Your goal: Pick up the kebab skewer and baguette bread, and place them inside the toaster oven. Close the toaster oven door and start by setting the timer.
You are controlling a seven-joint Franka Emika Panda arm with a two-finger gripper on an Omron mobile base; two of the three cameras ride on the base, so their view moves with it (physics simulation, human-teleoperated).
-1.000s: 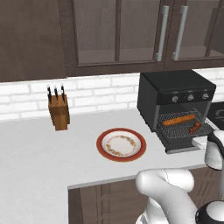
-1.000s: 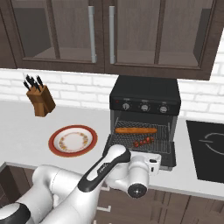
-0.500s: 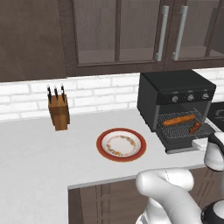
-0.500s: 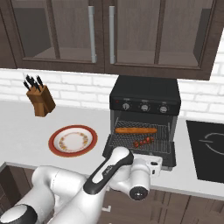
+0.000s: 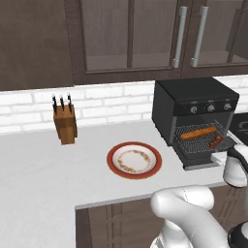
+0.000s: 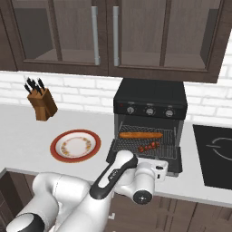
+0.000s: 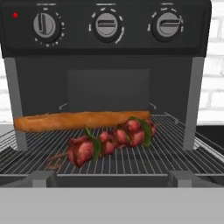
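Observation:
The black toaster oven (image 6: 149, 96) stands on the counter with its door (image 6: 177, 162) dropped open and flat. On the wire rack lies the golden baguette bread (image 7: 83, 120), with the kebab skewer (image 7: 109, 142) of red meat chunks just in front of it. Both also show in the base views: the baguette (image 5: 197, 132) and the skewer (image 6: 148, 147). My gripper (image 6: 156, 164) hovers low at the front edge of the door, facing into the oven, open and holding nothing. Three round knobs (image 7: 106, 24) sit in a row above the opening.
A red-rimmed plate (image 6: 75, 145) lies left of the oven, and a wooden knife block (image 6: 41, 103) stands by the brick wall. A black cooktop (image 6: 217, 154) is on the oven's right. Wall cabinets hang above. The counter's front edge runs right under my hand.
My hand has sunk very slightly in front of the open door. The baguette and skewer lie still on the rack.

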